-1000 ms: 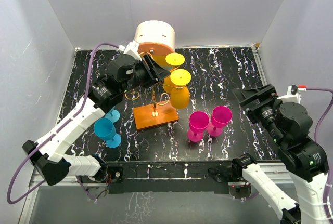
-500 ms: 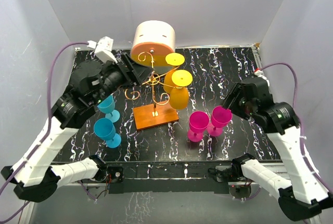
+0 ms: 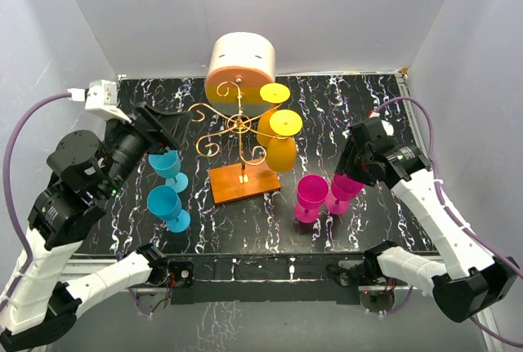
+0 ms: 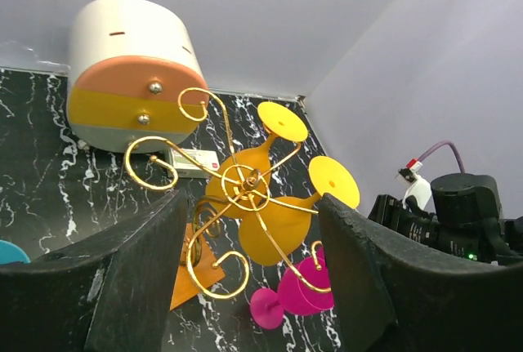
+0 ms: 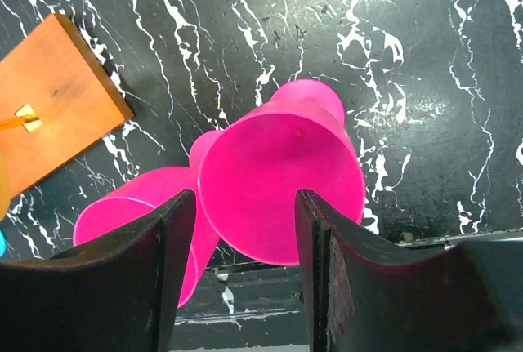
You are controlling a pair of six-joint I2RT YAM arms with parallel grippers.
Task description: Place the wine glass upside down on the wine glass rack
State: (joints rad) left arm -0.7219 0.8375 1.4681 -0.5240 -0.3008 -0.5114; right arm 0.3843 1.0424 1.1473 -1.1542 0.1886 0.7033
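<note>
Right wrist: magenta wine glass [image 5: 278,197] upright | R hand [image 5: 245,198] half-open over it, empty | L hand [image 4: 252,201] open, empty

Left side: left arm [image 3: 61,205] folded high at the elbow, wrist behind and level with the fingers. The left gripper [image 3: 170,126] points forward, about level, its 2 fingers [image 4: 131,287] spread wide.

Right side: right arm [image 3: 441,213] reaches forward, wrist bent steeply, directly above the fingers. The right gripper [image 3: 345,174] points down, its 2 fingers [image 5: 163,270] parted.
</note>
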